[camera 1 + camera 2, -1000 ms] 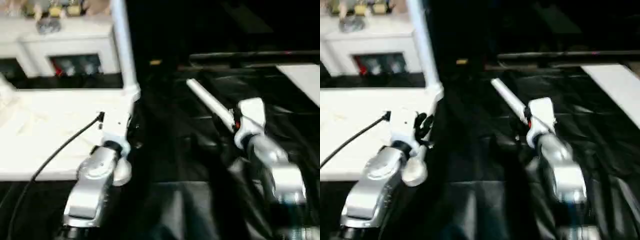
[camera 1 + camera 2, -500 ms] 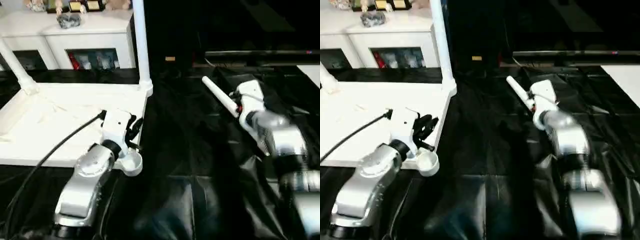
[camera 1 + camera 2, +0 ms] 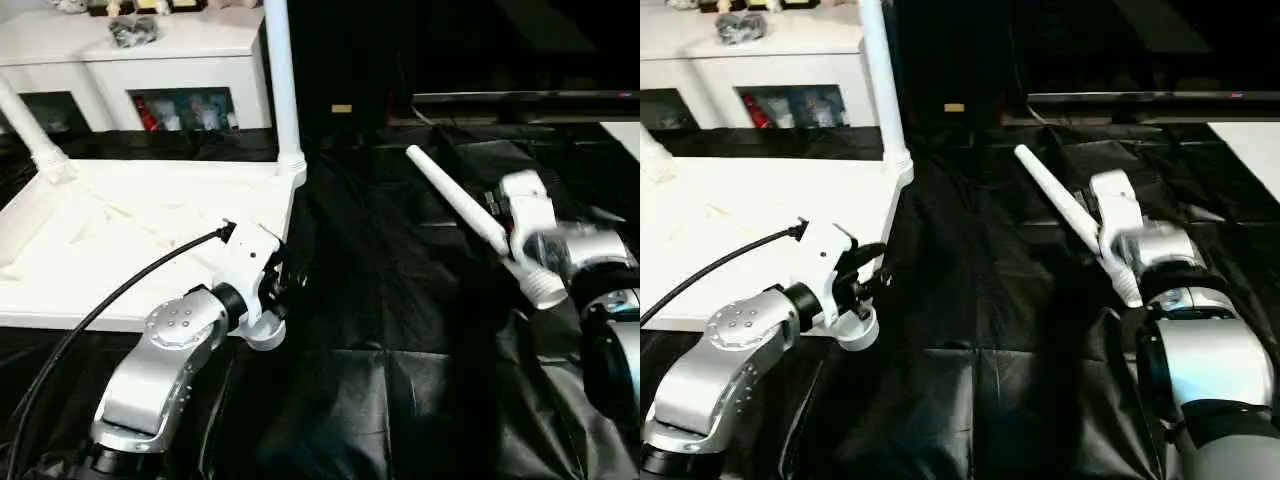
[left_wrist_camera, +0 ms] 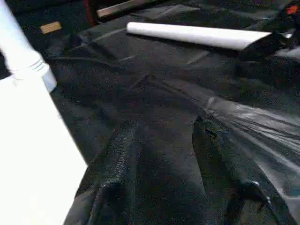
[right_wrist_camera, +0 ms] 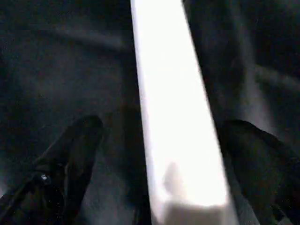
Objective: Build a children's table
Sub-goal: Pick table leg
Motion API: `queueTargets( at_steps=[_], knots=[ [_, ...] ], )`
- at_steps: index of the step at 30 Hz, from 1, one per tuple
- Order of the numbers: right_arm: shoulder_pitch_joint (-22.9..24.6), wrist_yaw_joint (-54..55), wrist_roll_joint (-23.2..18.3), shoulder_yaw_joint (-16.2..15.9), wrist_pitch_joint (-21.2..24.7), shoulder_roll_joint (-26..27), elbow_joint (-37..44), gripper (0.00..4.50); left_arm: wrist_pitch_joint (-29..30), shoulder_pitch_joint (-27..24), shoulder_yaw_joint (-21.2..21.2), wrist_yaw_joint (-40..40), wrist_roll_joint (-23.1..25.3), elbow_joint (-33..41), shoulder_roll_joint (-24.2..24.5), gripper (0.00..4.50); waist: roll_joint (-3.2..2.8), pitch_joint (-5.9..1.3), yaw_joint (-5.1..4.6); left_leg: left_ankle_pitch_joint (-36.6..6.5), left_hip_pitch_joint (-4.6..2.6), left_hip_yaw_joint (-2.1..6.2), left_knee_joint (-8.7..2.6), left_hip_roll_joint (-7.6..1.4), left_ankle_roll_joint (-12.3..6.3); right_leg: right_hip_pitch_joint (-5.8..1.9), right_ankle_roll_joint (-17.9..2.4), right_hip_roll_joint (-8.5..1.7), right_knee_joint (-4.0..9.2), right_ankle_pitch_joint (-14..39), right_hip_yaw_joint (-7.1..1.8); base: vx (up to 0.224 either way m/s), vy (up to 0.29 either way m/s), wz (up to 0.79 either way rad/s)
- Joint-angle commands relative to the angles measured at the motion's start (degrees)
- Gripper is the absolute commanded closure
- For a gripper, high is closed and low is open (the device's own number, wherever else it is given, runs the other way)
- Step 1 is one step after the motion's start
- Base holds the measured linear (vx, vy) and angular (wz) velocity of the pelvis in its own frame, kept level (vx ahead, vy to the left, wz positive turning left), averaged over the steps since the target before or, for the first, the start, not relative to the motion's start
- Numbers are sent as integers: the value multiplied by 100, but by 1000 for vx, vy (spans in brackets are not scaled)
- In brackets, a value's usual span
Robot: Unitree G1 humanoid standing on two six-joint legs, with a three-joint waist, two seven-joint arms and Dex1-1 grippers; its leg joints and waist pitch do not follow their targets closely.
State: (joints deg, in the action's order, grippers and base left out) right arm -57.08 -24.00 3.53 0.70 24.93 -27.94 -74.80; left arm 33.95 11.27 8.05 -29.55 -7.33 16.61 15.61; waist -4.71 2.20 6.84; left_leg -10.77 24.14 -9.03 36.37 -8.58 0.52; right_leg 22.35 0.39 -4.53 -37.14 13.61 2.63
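Working the fetch-a-leg step here, by the look of it. Got the loose leg (image 3: 455, 200) lying on the black sheet (image 3: 380, 300), off to the right of the upturned table top (image 3: 120, 240), with the right gripper (image 5: 164, 127) straddling it near the flared end, fingers wide apart and not clamped. Best to centre on the tube, squeeze square, then lift level to stop any rolling. Found the left gripper (image 3: 288, 280) parked by the empty corner socket (image 3: 265, 332), fingers apart, gripping nothing. Counting up: 1 top, 3 legs in sight (2 standing in sockets, namely the corner leg (image 3: 280, 80) and the far-left leg (image 3: 30, 130), plus 1 loose), 2 grippers.
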Motion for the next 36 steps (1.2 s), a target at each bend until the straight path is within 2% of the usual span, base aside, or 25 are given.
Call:
queueTargets(
  at_steps=[1,3,5,7,8,10,11,12,13,14,15,16,17,18,19,20,22,23,24,31,32,33,34,35,36],
  knots=[
    [-154,8,64,26,192,-76,-91,0,48,91,119,-133,-66,110,89,205,86,-380,28,-662,-164,107,-368,-382,-524,-228,-1873,-363,341,-421,-147,0,0,0],
    [-170,-27,111,-19,356,-102,-147,0,91,72,187,-298,-110,170,196,195,74,-368,29,-828,-172,102,-394,-385,-399,-220,-1834,-356,348,-185,-148,0,0,0],
    [-196,-86,159,-67,459,-111,-207,0,157,41,238,-485,-206,241,316,164,68,-364,30,-918,-182,79,-403,-397,-305,-215,-1790,-370,362,-85,-151,0,0,0],
    [-214,-135,179,-77,509,-109,-249,0,203,28,270,-606,-270,282,405,163,65,-368,27,-851,-176,65,-405,-397,-253,-211,-1777,-356,349,-156,-149,0,0,0],
    [-223,-162,186,-70,539,-105,-275,30,240,21,288,-731,-347,301,466,160,39,-371,33,-877,-182,65,-402,-395,-221,-206,-1773,-360,347,-145,-148,0,0,0],
    [-224,-180,201,-74,558,-102,-290,38,312,14,310,-874,-411,341,570,129,40,-365,29,-939,-182,59,-409,-392,-183,-206,-1760,-357,349,-129,-151,0,0,0],
    [-223,-192,237,-85,583,-100,-301,38,395,-1,345,-1102,-498,402,753,129,20,-368,31,-923,-183,63,-411,-389,-168,-199,-1759,-352,338,-161,-149,0,0,0],
    [-223,-192,237,-85,583,-100,-301,43,395,-1,345,-1102,-498,402,753,122,28,-368,28,-921,-184,59,-411,-387,-164,-199,-1756,-350,343,-171,-150,0,0,0],
    [-223,-161,259,-69,612,-97,-305,70,379,-23,372,-1279,-504,424,967,121,-4,-365,34,-957,-185,68,-416,-388,-143,-195,-1749,-351,339,-150,-148,0,0,0],
    [-224,-156,260,-63,622,-94,-305,70,365,-30,374,-1333,-508,419,1029,107,6,-365,28,-988,-187,62,-415,-385,-132,-194,-1746,-348,345,-138,-149,0,0,0],
    [-224,-154,260,-59,627,-92,-305,82,356,-33,373,-1358,-509,412,1057,93,11,-358,19,-1047,-186,64,-428,-387,-107,-197,-1744,-348,346,-105,-149,0,0,0],
    [-226,-155,265,-55,633,-91,-303,86,342,-18,380,-1375,-480,385,1099,83,-19,-357,17,-1081,-189,67,-428,-388,-82,-194,-1740,-347,344,-81,-148,0,0,0],
    [-228,-147,262,-43,637,-90,-301,95,316,3,385,-1394,-453,353,1133,79,-13,-353,7,-1158,-197,63,-436,-391,-36,-190,-1734,-345,353,-40,-151,0,0,0],
    [-233,-143,258,-27,642,-90,-303,95,317,29,375,-1407,-468,323,1150,79,-42,-352,5,-1248,-210,63,-445,-395,24,-182,-1722,-340,358,-9,-152,0,0,0],
    [-238,-140,258,-16,645,-93,-303,117,309,63,370,-1414,-471,283,1159,63,-34,-353,1,-1279,-210,66,-448,-394,52,-189,-1723,-341,355,-13,-153,0,0,0],
    [-242,-141,237,16,637,-96,-298,123,300,107,364,-1422,-475,229,1159,53,-67,-354,2,-1320,-214,67,-449,-391,87,-188,-1719,-343,351,-30,-154,0,0,0],
    [-244,-145,223,39,627,-101,-293,131,289,158,373,-1422,-492,173,1185,45,-45,-352,-4,-1369,-207,64,-453,-383,107,-201,-1705,-350,358,9,-159,0,0,0],
    [-243,-151,221,46,608,-114,-286,145,254,208,384,-1403,-483,103,1198,33,-80,-349,-4,-1418,-221,64,-458,-385,136,-186,-1693,-346,367,36,-156,0,0,0],
    [-242,-150,206,63,594,-129,-280,156,248,234,383,-1389,-483,67,1186,22,-75,-349,-18,-1428,-210,70,-460,-381,153,-200,-1688,-344,362,3,-153,0,0,0],
    [-290,-529,13,243,477,-306,-132,205,68,413,256,-1141,-480,-228,846,0,-53,-374,-35,-1073,-184,53,-414,-372,-28,-232,-1718,-360,354,-220,-156,0,0,0],
    [-280,-653,-74,330,451,-333,-80,211,33,452,263,-1094,-460,-288,791,0,-39,-382,-33,-967,-175,48,-397,-377,-133,-239,-1741,-365,351,-312,-157,0,0,0],
    [-242,-825,-232,479,397,-360,23,220,-39,516,284,-1019,-432,-392,703,0,-79,-380,-31,-952,-176,51,-392,-376,-160,-229,-1748,-363,347,-313,-154,0,0,0],
    [-242,-825,-232,479,397,-360,23,220,-39,516,284,-1019,-432,-392,703,0,-54,-376,-38,-958,-176,39,-391,-372,-199,-235,-1746,-358,366,-307,-155,0,0,0],
    [-194,-968,-534,758,440,-368,163,232,-51,618,279,-908,-448,-500,555,0,-62,-382,-32,-896,-181,41,-384,-376,-247,-242,-1760,-358,363,-364,-156,0,0,0],
    [-182,-1005,-604,820,461,-369,198,242,-62,644,279,-887,-455,-527,521,0,-76,-384,-29,-823,-169,46,-374,-373,-318,-253,-1774,-362,360,-428,-151,0,0,0]
  ],
)
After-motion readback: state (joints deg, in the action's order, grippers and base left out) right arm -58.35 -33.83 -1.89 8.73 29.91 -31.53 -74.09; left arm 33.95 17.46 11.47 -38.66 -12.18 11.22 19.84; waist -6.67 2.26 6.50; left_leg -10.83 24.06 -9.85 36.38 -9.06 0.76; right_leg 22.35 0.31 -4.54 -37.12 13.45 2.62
